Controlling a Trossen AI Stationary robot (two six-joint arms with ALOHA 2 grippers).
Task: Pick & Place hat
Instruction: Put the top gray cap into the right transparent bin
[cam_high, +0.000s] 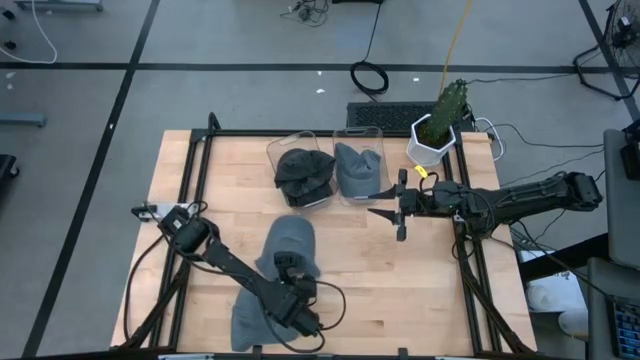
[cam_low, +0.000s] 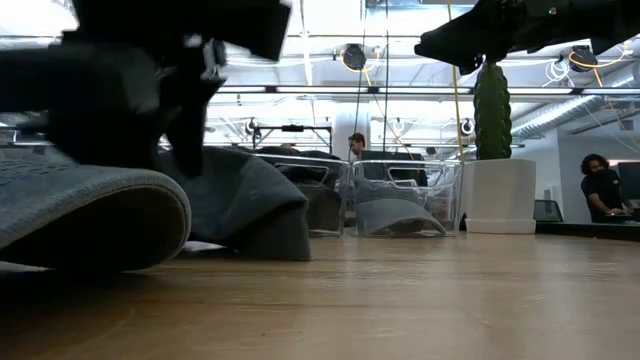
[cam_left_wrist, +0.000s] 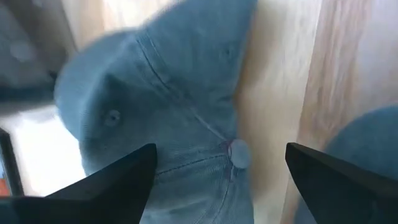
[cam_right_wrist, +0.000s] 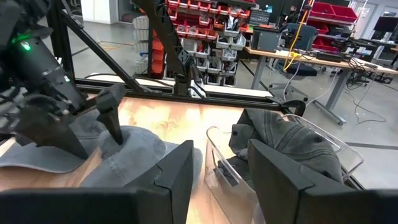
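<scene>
Two grey-blue hats lie on the wooden table. One hat (cam_high: 288, 242) rests crown up at the centre; a second hat (cam_high: 252, 318) lies by the near edge. My left gripper (cam_high: 290, 268) is open and slants down over the centre hat. In the left wrist view its fingers stand on either side of the crown (cam_left_wrist: 186, 106) and its top button (cam_left_wrist: 238, 154). My right gripper (cam_high: 385, 212) hangs level above the table in front of the bins, fingers apart (cam_right_wrist: 221, 180), with nothing between them.
At the far centre stand two clear bins: the left bin (cam_high: 285, 150) holds a dark hat (cam_high: 303, 172), the right bin (cam_high: 372, 135) a grey hat (cam_high: 358, 168). A potted cactus (cam_high: 440, 125) is at the far right. People show in the room beyond the table (cam_low: 600, 185).
</scene>
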